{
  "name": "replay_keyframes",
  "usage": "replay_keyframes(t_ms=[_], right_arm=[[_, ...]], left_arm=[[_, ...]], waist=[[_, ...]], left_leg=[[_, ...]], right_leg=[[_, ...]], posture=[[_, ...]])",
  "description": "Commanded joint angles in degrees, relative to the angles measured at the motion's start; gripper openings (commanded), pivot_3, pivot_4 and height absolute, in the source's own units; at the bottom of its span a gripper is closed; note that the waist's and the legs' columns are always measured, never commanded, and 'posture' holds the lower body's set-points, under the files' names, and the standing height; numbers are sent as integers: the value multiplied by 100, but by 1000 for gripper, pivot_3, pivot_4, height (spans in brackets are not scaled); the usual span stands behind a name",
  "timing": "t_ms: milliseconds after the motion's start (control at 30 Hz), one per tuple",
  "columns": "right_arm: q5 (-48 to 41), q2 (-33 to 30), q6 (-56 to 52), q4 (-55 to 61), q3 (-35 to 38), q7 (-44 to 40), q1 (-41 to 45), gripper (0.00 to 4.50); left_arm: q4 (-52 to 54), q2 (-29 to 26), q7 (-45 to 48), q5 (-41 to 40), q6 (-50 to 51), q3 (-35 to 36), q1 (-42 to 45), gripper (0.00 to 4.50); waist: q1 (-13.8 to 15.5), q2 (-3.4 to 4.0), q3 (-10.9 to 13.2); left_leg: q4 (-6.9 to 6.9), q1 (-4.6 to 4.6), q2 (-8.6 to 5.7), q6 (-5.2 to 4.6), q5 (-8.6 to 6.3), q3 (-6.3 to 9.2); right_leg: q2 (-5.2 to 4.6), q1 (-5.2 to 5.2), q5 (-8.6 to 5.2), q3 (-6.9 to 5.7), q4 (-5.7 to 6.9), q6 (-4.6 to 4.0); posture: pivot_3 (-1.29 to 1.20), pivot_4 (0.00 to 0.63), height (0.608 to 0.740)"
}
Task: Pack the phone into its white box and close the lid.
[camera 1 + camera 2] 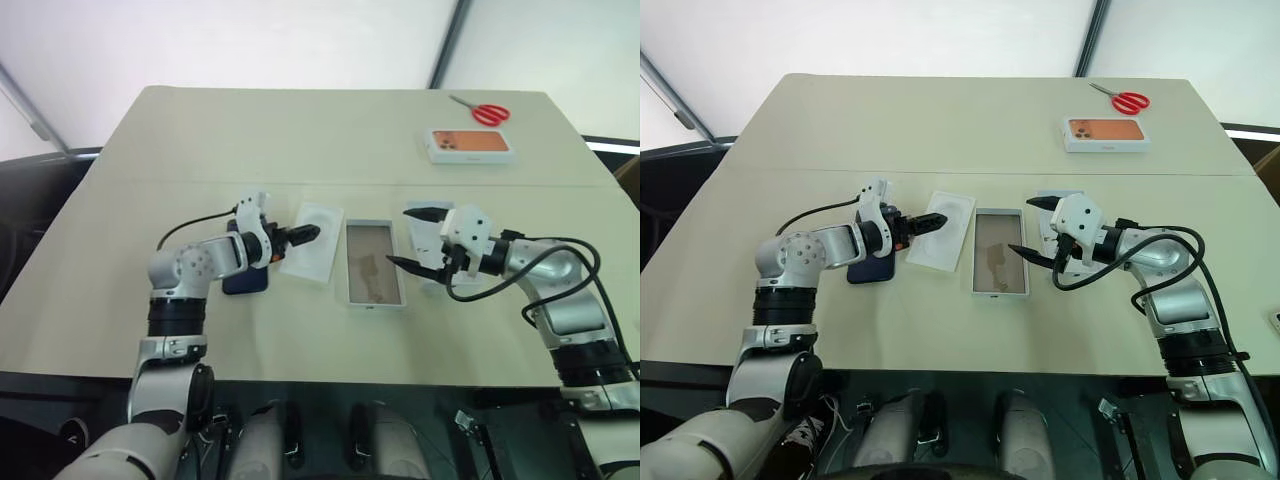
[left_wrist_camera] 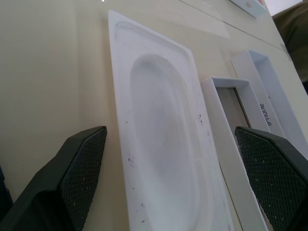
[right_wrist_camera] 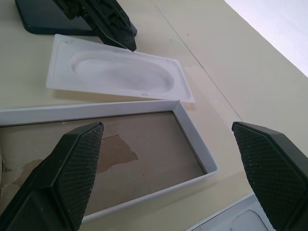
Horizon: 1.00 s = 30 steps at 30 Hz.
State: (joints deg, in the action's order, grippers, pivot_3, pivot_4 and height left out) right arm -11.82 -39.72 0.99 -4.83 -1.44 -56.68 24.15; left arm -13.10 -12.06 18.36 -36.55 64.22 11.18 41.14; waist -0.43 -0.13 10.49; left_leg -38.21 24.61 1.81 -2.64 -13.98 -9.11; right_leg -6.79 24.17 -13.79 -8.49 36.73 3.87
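Both grippers spread and empty; left gripper (image 1: 306,236) over the moulded insert (image 1: 312,243) may drag it, the phone (image 1: 246,280) seemingly behind, right gripper (image 1: 412,238) idle.

A robot test lab is showing: a bare beige tabletop (image 1: 300,140) standing against plain white backdrop panels (image 1: 250,40).

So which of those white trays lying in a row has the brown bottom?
The middle one, the white box. Its floor is brownish card. The moulded insert to its left is all white with a rounded hollow, and the lid to its right is pale inside.
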Motion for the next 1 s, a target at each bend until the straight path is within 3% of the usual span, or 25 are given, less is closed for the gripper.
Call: replay_keyframes(t_ms=[33,67,167,400,733,900,1000], right_arm=[[-16,47,97,104,100,71,113,4468],[-5,49,99,110,104,83,111,4468],[18,44,100,134,111,96,96,4500],[22,22,94,158,124,109,79,4500],[-154,55,-123,255,79,2,2,4500],[-937,24,-1208,1193,-12,-381,-453,4500],[-861,-91,-1388,1562,-241,-557,-766,4500]], left_arm=[[-139,91,-23,-35,78,106,74,4500],[-186,103,-40,-35,102,141,89,4500],[-293,127,-90,29,42,198,86,3656],[-395,134,-131,-71,148,375,125,64],[-285,148,-393,-375,374,1007,197,21],[-4,110,-647,-714,499,1593,315,21],[187,63,-664,-704,294,1623,316,21]], waist=[[2,0,0],[2,0,0],[3,0,0],[-8,-1,0],[-21,-2,1],[-11,-8,4],[1,-12,6]], left_leg=[[0,0,0,0,0,0],[0,0,0,0,0,0],[0,-2,-1,0,0,0],[-1,-2,-1,0,0,0],[-1,-6,0,1,0,-1],[-1,-5,0,1,0,0],[-1,-5,0,2,0,3]], right_leg=[[0,0,0,0,1,0],[-1,-1,0,0,1,0],[-1,-2,0,0,2,0],[-1,-1,0,0,3,1],[-1,-1,-1,4,11,1],[-6,1,-2,5,12,2],[-9,0,-2,5,14,2]], posture=[[0,150,738],[0,150,738],[0,150,738],[0,150,738],[0,150,738],[0,150,738],[0,150,738]])
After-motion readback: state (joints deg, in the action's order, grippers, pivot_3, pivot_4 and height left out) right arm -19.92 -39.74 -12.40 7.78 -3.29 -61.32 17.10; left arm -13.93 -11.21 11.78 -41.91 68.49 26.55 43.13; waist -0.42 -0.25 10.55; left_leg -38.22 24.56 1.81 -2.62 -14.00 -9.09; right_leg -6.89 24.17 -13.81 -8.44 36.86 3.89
